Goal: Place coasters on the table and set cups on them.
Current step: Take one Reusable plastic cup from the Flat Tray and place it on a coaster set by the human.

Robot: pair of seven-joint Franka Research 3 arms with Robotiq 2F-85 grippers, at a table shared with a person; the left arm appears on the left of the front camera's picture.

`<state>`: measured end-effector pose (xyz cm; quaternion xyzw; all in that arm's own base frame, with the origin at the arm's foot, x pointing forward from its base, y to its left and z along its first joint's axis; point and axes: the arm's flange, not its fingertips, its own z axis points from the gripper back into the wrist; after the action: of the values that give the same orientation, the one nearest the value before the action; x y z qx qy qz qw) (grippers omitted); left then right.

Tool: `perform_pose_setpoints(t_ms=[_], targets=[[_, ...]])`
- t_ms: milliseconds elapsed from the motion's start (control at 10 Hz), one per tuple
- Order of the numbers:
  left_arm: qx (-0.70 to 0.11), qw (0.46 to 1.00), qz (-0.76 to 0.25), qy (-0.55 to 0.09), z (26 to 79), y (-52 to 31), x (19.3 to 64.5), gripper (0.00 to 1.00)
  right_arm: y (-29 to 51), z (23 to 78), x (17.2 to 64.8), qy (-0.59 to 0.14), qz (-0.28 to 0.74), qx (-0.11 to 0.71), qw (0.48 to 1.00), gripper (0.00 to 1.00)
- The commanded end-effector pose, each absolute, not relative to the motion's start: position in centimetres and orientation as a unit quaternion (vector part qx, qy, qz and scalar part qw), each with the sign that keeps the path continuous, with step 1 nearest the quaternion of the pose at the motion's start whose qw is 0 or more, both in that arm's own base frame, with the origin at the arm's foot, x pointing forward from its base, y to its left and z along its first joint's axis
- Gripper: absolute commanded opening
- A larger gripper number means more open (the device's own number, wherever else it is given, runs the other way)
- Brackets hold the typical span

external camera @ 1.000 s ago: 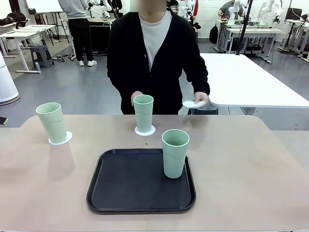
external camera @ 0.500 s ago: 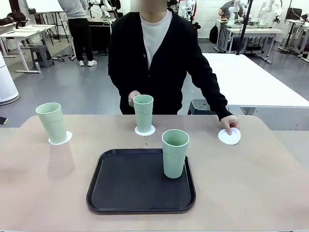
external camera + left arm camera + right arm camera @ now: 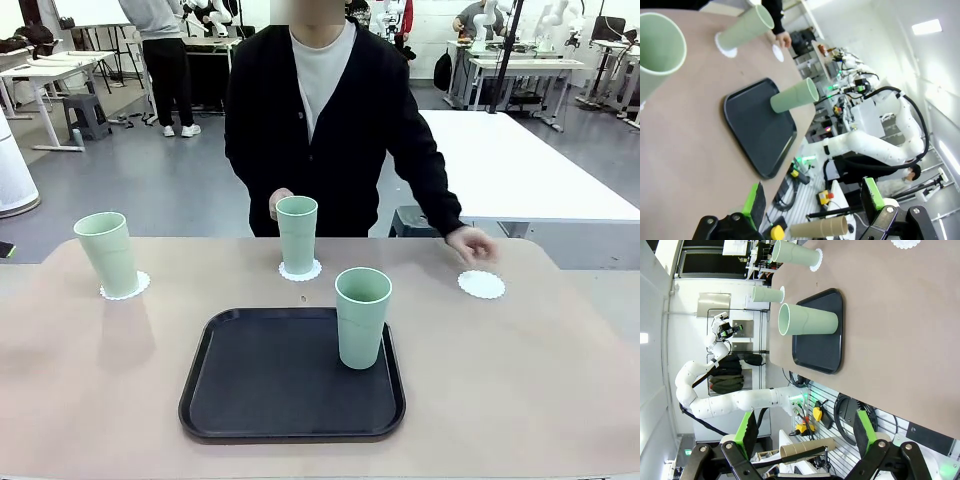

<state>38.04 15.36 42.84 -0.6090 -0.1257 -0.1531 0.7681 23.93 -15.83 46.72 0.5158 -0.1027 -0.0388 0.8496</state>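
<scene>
Fingers: on your left gripper [image 3: 812, 200] the two green-padded fingers [image 3: 756, 204] stand wide apart with nothing between them. On your right gripper [image 3: 806, 427] the fingers [image 3: 863, 426] are spread the same way, on empty air.
Surface: you have a wide beige-tan tabletop [image 3: 520, 380], smooth, matte and round-cornered. A black rounded-corner plastic tray [image 3: 260, 385] lies flat on it near the middle, on your side.
Room: you see grey floor, a white rectangular table [image 3: 520, 165] behind the person, and more desks farther back.
Orientation: all three tall pale mint-green plastic tumblers stand upright, long axis vertical, mouth up and narrow base down.
Left tumbler [image 3: 107, 252]: it stands at your far left on a small round white paper coaster [image 3: 128, 290].
Middle tumbler [image 3: 297, 234]: it stands at the far edge on a second lacy coaster [image 3: 300, 271], just beyond the tray.
Third tumbler [image 3: 362, 317]: it stands on the tray's right part, with bare tray under it.
Bare coaster [image 3: 481, 284]: it lies flat on the table at your far right, well apart from the tray.
Textures: the tumblers are tapered, handleless and matte. The coasters are thin, with scalloped edges slightly wider than a base.
Person: one blurred hand [image 3: 472, 244] is just beyond the bare coaster, and you cannot tell whether it touches the table. The other hand [image 3: 281, 199] sits behind the middle tumbler's rim.
</scene>
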Motion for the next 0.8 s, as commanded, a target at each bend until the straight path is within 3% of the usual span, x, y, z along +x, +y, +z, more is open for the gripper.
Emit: perform_pose_setpoints(t_ms=[0,200,500,700], targets=[[-0.610,0.768,-0.146,-0.131,43.0,15.3,38.1,1.00,-15.9,46.7,23.9,-0.103,-0.036,0.519,0.847,1.00],[-0.610,0.768,-0.146,-0.131,43.0,15.3,38.1,1.00,-15.8,46.7,23.9,-0.103,-0.039,0.516,0.850,1.00],[-0.610,0.768,-0.146,-0.131,43.0,15.3,38.1,1.00,-11.5,47.9,31.3,-0.139,0.120,0.391,0.902,1.00],[-0.610,0.768,-0.146,-0.131,43.0,15.3,38.1,1.00,-6.5,48.1,34.5,-0.167,0.260,0.335,0.890,1.00]])
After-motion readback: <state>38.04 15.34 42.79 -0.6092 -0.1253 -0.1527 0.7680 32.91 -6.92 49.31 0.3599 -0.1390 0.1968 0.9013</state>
